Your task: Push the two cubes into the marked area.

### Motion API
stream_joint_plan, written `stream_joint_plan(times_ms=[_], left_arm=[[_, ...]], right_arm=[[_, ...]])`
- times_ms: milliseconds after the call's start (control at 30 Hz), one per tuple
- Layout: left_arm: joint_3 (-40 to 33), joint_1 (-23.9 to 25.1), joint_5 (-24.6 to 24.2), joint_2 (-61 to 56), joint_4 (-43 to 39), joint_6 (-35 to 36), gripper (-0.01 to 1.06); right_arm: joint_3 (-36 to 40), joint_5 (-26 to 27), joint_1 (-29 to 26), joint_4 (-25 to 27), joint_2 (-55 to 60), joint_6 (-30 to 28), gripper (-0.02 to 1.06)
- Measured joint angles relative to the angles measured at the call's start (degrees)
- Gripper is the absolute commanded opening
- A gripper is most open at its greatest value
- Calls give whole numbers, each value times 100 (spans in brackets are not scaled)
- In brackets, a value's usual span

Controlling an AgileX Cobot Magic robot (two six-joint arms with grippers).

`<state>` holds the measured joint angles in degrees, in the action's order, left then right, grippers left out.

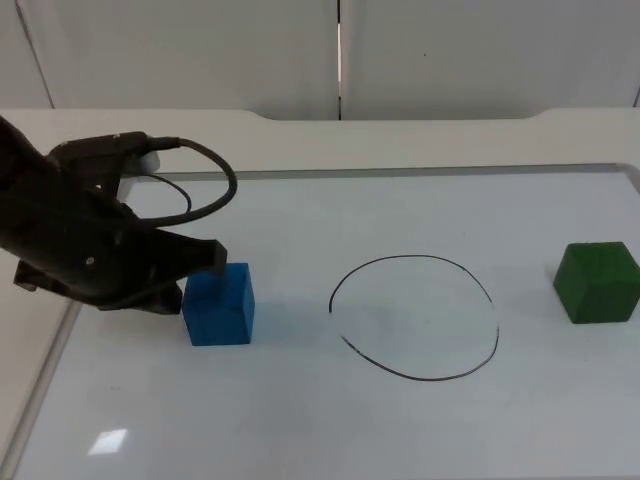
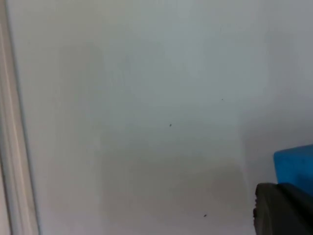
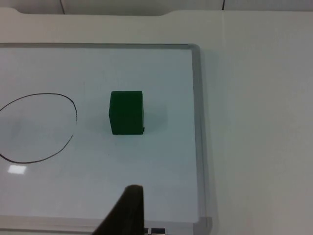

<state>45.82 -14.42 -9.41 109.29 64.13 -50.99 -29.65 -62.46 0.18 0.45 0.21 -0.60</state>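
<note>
A blue cube (image 1: 220,305) stands on the whiteboard left of a hand-drawn black circle (image 1: 410,257). My left gripper (image 1: 195,275) is low over the board and pressed against the cube's left side. In the left wrist view the blue cube (image 2: 293,164) sits just beyond the left gripper (image 2: 283,210). A green cube (image 1: 598,283) stands alone to the right of the circle, a short gap away from it. In the right wrist view my right gripper (image 3: 128,210) hangs back from the green cube (image 3: 126,112), well apart from it, with the circle (image 3: 76,115) beside that cube.
The whiteboard's metal frame (image 1: 400,172) runs along the back, and its left frame edge (image 1: 50,370) lies close behind the left arm. The board's right frame (image 3: 195,122) lies a little beyond the green cube. White table top (image 3: 259,122) surrounds the board.
</note>
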Motion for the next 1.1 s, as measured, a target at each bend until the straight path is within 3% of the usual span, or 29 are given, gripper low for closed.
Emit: stream_joint_plan(times_ms=[500, 700, 1100], left_arm=[[0, -213, -168, 160, 271, 9, 0], [0, -474, -50, 160, 286, 22, 0], [0, -486, 12, 160, 352, 22, 0]], right_arm=[[0, 0, 0, 0, 0, 0, 105], [0, 0, 0, 0, 0, 0, 105], [0, 0, 0, 0, 0, 0, 105]])
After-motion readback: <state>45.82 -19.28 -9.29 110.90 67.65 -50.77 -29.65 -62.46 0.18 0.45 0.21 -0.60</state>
